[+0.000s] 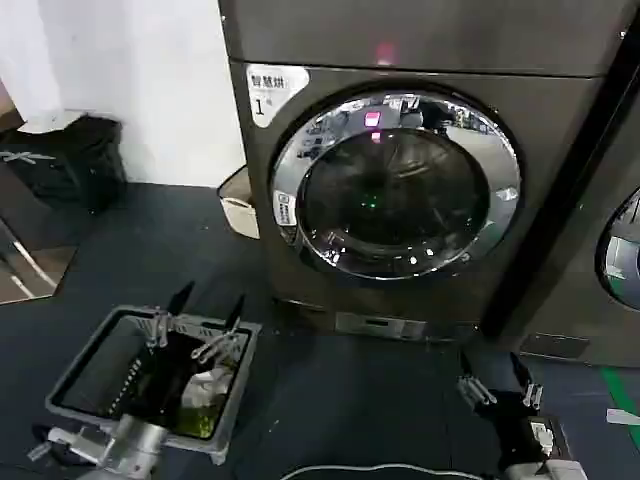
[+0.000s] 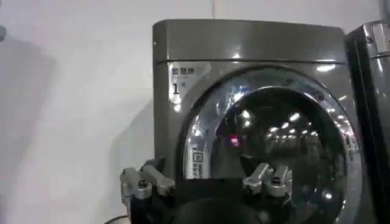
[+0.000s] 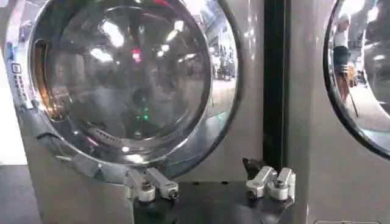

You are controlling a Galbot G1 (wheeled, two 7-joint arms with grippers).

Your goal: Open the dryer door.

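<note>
Below the dryer (image 1: pixel 400 200), the left gripper (image 1: pixel 208 305) and right gripper (image 1: pixel 495 372) are hanging wide, holding nothing. Its dryer door (image 1: pixel 397 185) is sitting shut; opening is not yet begun

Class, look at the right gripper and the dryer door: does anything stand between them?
Nothing visible does. The right gripper, open, sits low before the dryer, with bare dark floor between it and the closed dryer door. The left gripper, open, hangs above a grey bin off to the side.
</note>
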